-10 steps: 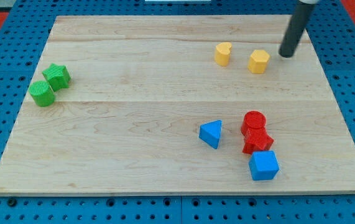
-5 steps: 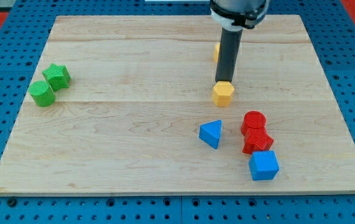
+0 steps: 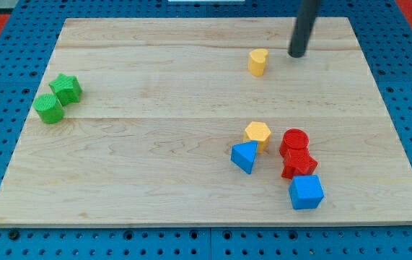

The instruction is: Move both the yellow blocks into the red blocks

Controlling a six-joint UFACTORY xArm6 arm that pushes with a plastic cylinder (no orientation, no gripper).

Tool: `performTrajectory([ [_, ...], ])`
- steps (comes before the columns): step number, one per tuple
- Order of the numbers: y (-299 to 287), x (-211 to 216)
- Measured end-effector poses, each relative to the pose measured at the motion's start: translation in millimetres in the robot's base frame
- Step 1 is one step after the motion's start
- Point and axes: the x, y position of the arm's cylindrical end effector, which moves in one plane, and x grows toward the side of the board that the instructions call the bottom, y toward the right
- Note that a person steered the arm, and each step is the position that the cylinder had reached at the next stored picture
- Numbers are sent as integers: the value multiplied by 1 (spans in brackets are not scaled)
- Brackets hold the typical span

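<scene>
My tip is near the view's top right, a little to the right of the yellow heart-shaped block, not touching it. The yellow hexagonal block lies lower down, touching the blue triangular block and close to the left of the red cylinder, with a small gap. The red star-shaped block sits right below the red cylinder, touching it.
A blue cube lies just below the red blocks. A green star block and a green cylinder sit together at the view's left. The wooden board rests on a blue pegboard.
The yellow hexagonal block was pushed down and left from the top right until it lay beside the blue triangle and the red cylinder. My tip then moved back up to the right of the yellow heart.
</scene>
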Motion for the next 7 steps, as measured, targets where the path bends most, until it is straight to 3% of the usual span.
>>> performTrajectory([
  [2, -71, 70],
  [4, -151, 88],
  [6, -166, 157],
  [7, -201, 173],
])
